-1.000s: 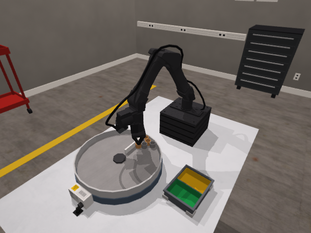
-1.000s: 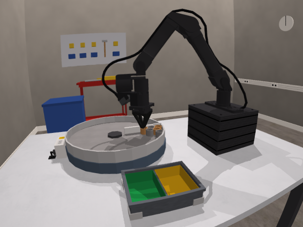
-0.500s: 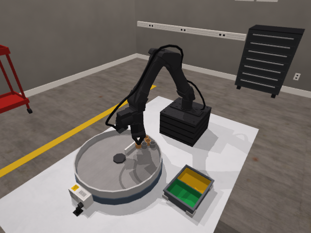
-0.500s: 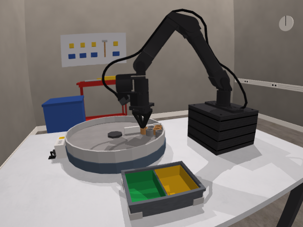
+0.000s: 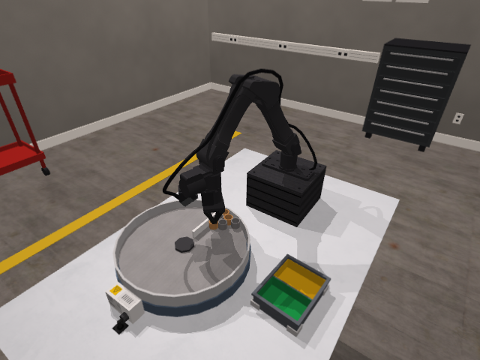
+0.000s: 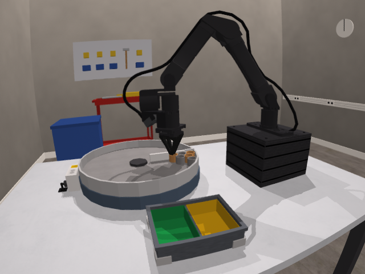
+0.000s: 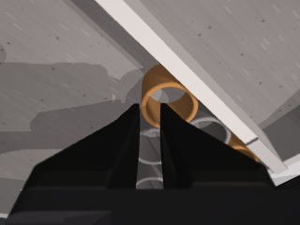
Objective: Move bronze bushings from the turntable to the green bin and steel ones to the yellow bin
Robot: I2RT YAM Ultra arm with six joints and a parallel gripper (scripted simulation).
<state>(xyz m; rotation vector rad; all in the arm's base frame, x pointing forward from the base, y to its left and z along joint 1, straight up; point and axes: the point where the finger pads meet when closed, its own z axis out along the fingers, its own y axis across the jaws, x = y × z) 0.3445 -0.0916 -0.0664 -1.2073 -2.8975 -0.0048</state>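
My gripper (image 5: 213, 221) (image 6: 173, 153) (image 7: 150, 112) points down over the turntable (image 5: 151, 256) (image 6: 102, 168). Its fingers are nearly together with nothing between them. The fingertips are at the near rim of a bronze bushing (image 5: 213, 225) (image 6: 172, 158) (image 7: 150, 84), which stands upright beside the white bar. Steel bushings (image 5: 235, 223) (image 6: 179, 160) and more bronze bushings (image 5: 229, 219) (image 6: 189, 158) stand clustered between it and the turntable wall, partly hidden in the wrist view. The green bin (image 5: 284, 298) (image 6: 174, 224) and yellow bin (image 5: 302, 279) (image 6: 206, 216) show no bushings.
The white bar (image 5: 199, 229) (image 6: 157, 157) (image 7: 178, 65) runs close behind the bushings toward the raised rim. A dark hub (image 5: 184, 244) (image 6: 138, 162) is at the turntable's centre. A white box (image 5: 127, 302) (image 6: 72, 178) sits against the outside wall.
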